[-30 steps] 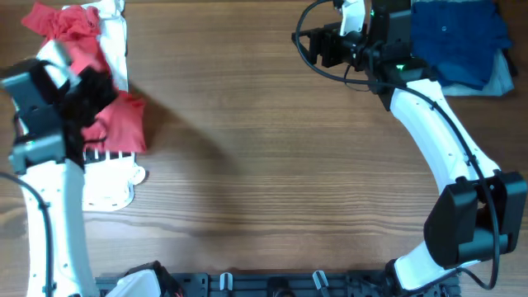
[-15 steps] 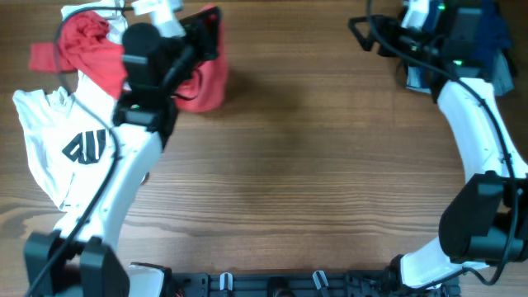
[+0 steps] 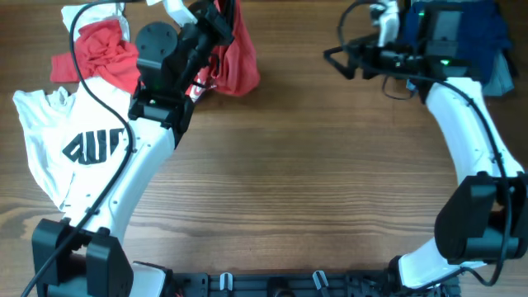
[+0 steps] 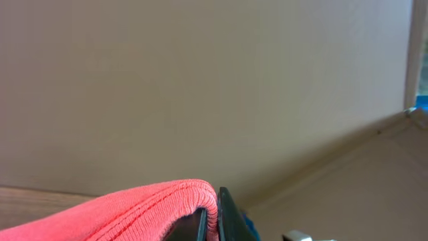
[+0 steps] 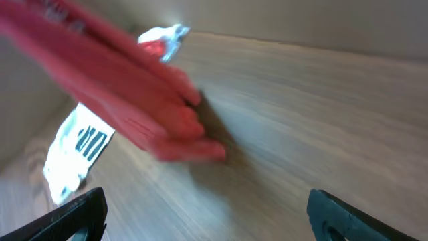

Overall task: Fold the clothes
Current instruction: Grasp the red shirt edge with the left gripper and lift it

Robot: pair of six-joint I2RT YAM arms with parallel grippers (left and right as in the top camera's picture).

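Fingertips [image 4: 229,217] of the left gripper [image 3: 216,16] are pressed together on a ribbed hem of the red T-shirt [image 3: 239,58]; in the left wrist view the thick seam bulges over the black pads. Taking the white T-shirt [image 3: 58,148] as landmark, this grip lies well beyond it and off to its right, near the far edge of the wooden table [image 3: 289,181]. From the grip, one part of the red cloth hangs in loose vertical folds, its lower lobe rounded and crumpled. The other part lies bunched in a wrinkled heap just behind the white T-shirt, touching its upper edge. Between heap and hanging part the cloth passes behind the left arm, and its run there cannot be seen. The white T-shirt itself lies spread and slightly skewed, its bold black print facing up. The right gripper [image 3: 334,59] is well apart from the white T-shirt, across the table near the far edge, and points back toward the hanging red cloth. Its two fingertips [image 5: 83,207] stand wide apart with nothing between them, and the right wrist view shows the red cloth blurred ahead of them. Farthest from the white T-shirt, behind the right gripper, lies a dark blue garment [image 3: 458,29] over a light blue one [image 3: 502,78].
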